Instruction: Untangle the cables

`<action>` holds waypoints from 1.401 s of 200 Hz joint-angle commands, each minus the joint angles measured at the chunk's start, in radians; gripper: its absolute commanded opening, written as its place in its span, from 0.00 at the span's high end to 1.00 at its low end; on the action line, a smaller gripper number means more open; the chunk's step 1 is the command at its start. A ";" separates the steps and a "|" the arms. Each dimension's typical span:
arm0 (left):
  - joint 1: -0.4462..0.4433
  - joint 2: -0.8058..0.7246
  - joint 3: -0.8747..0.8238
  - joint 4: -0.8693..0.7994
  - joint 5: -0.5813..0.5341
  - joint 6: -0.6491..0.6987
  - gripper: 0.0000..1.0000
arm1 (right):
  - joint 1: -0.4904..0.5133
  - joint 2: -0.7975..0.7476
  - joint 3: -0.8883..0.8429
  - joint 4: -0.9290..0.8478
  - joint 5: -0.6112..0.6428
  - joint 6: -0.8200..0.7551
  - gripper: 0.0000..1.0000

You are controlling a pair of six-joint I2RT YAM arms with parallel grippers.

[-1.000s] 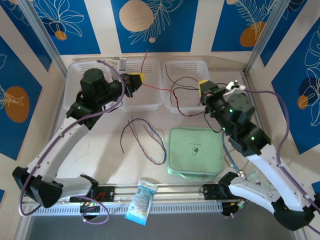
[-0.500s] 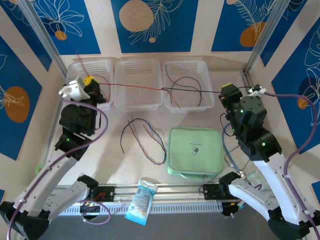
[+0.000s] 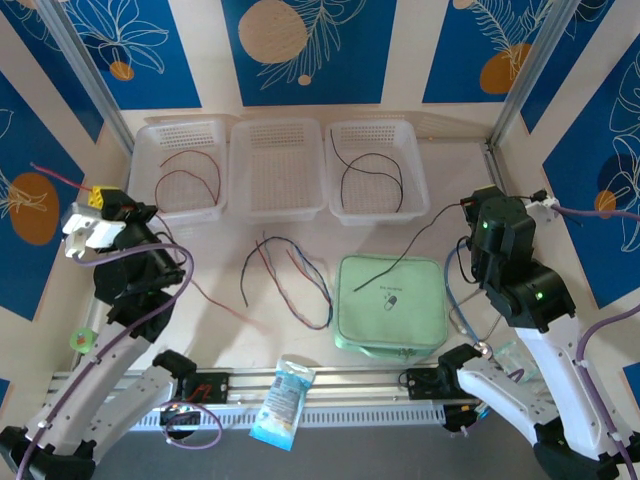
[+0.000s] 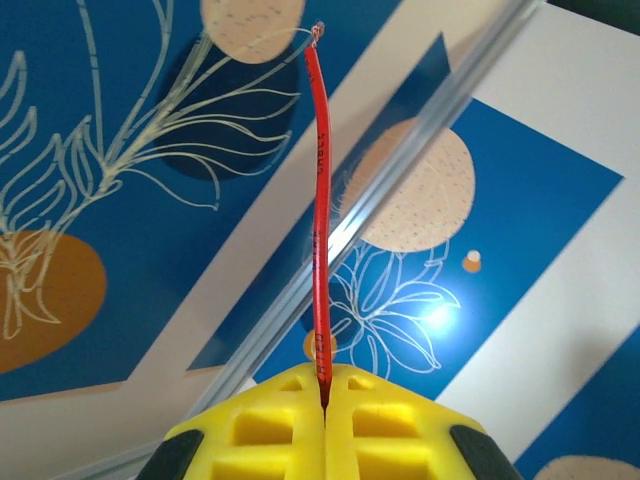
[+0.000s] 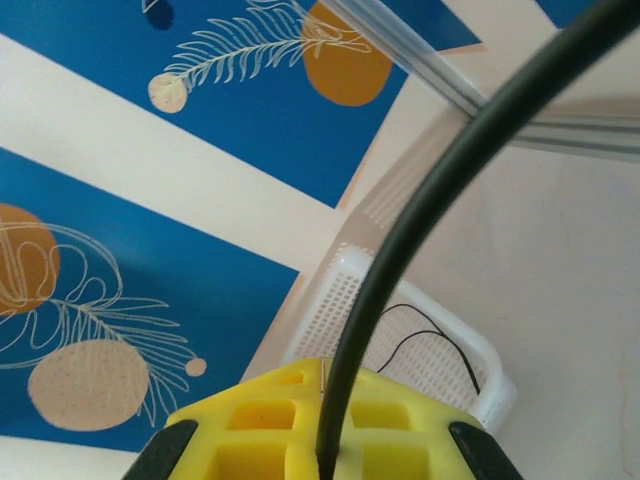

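Right now: left hand [image 3: 103,200] at 9 o'clock pinched tight on red cable [image 4: 318,200]; right hand [image 3: 468,205] at 3 o'clock pinched tight on black cable [image 3: 400,255], tail across pouch [image 3: 395,320]. Risk on further pull: tails drag into loose bundle [image 3: 290,275] at worktop [image 3: 220,250] centre and re-knot; thin wire may slip from pinch. Baskets at 12: left basket [image 3: 200,138] one wire loop [image 3: 215,180], middle basket [image 3: 277,165] empty, right basket [image 3: 385,135] one black wire [image 3: 400,190].

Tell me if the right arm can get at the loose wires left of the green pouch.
Probably not yet: the right gripper is shut on a black cable. The loose wires lie uncovered.
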 commanded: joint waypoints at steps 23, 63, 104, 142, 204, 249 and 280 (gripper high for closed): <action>0.010 0.017 -0.001 0.050 -0.019 -0.021 1.00 | -0.004 -0.002 0.011 0.031 0.048 0.007 1.00; 0.011 0.030 0.009 0.013 0.015 -0.048 1.00 | -0.013 0.055 0.041 0.232 -0.040 -0.096 1.00; 0.011 0.016 0.002 -0.110 0.042 -0.140 1.00 | -0.053 0.236 0.232 0.376 -0.223 -0.161 1.00; 0.011 -0.013 -0.020 -0.210 0.052 -0.227 1.00 | -0.084 0.438 0.487 0.459 -0.344 -0.223 1.00; 0.010 -0.091 -0.046 -0.516 0.103 -0.471 1.00 | -0.160 0.770 0.859 0.565 -0.565 -0.357 1.00; 0.010 -0.107 -0.052 -0.658 0.149 -0.612 1.00 | -0.191 0.908 0.904 0.581 -0.588 -0.437 1.00; 0.010 -0.106 -0.054 -0.673 0.161 -0.628 1.00 | -0.132 0.964 0.783 0.522 -0.485 -0.581 1.00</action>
